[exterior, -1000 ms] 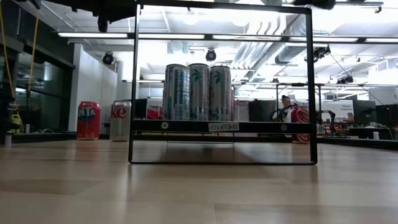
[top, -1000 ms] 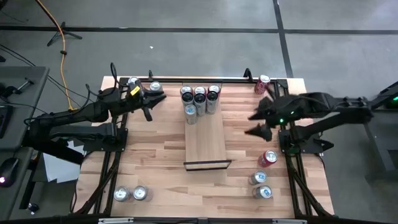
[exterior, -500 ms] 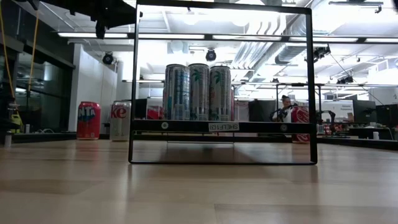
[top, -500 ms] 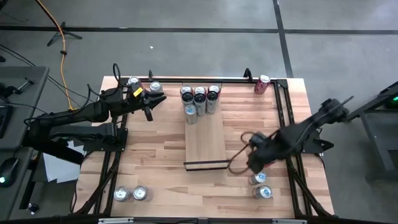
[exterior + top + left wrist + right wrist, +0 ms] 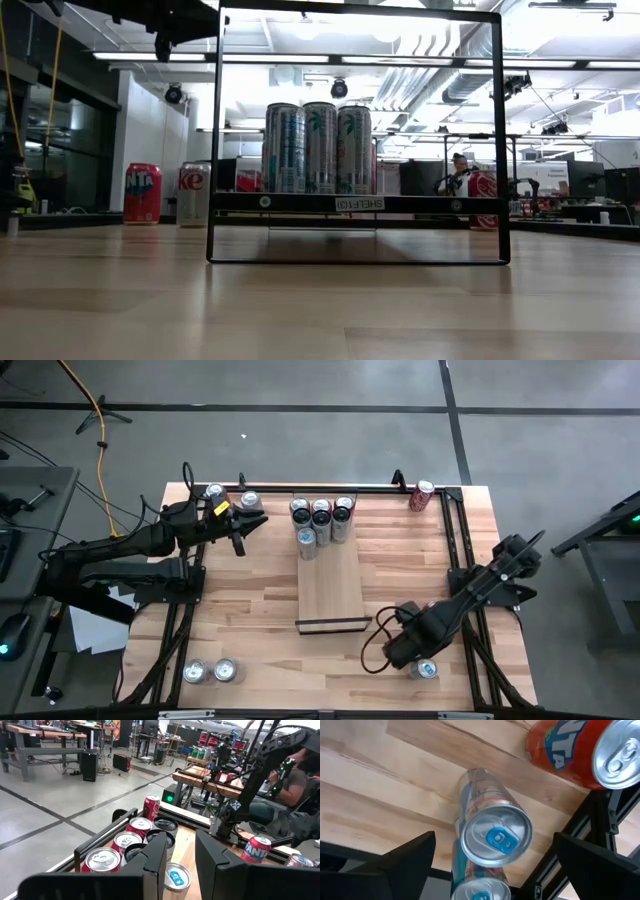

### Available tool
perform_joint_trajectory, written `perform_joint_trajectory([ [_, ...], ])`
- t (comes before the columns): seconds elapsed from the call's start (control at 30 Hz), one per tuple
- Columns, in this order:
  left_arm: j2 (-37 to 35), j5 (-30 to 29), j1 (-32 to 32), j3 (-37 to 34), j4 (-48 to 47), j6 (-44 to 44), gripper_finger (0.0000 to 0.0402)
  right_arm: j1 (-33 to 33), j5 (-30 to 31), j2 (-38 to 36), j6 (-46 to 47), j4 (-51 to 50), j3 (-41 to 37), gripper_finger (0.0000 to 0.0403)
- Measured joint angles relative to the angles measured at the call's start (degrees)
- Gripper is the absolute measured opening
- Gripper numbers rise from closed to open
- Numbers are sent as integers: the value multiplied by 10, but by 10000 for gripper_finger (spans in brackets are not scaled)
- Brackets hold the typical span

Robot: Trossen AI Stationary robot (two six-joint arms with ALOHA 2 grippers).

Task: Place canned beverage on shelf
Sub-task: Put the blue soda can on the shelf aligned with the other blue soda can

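A silver can (image 5: 495,832) with a blue tab stands upright on the counter (image 5: 250,610) near its right front corner, an orange can (image 5: 575,750) just beside it, well apart from the shelf (image 5: 331,588), which carries seven cans (image 5: 320,520) at its far end. The right tool (image 5: 402,648) hovers above the silver can, fingers (image 5: 410,860) spread wide and holding nothing. The left tool (image 5: 240,523) hangs near two cans at the far left corner, fingers narrow and empty.

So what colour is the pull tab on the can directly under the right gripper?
Blue, on a silver lid; the right wrist view shows it best.
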Motion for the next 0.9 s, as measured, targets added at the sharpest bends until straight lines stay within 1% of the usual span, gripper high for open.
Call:
perform_joint_trajectory([
  [0.17, 0, 1, 0, 0, 2, 0, 56, -1, -22, 18, 0, 4, -4, 389],
  [0.3, 0, 2, 0, 0, 3, 0, 56, -1, -36, 20, 14, 48, -46, 389],
  [0.4, 0, 2, 0, 0, 3, 0, 56, -3, -38, 20, 28, 88, -71, 388],
  [0.5, 0, 3, 0, 0, 7, 0, 56, -4, -30, 20, 39, 96, -78, 379],
  [0.6, 0, 2, 0, 0, 8, 0, 56, -5, -21, 20, 48, 96, -78, 357],
  [0.7, 0, 2, 0, 0, 8, 0, 56, -5, -22, 20, 48, 91, -78, 326],
  [0.8, 0, 2, 0, 0, 8, 1, 56, -5, -32, 20, 35, 84, -77, 286],
  [0.9, 0, 2, 0, 0, 8, 1, 56, -5, -31, 21, 15, 58, -57, 239],
])
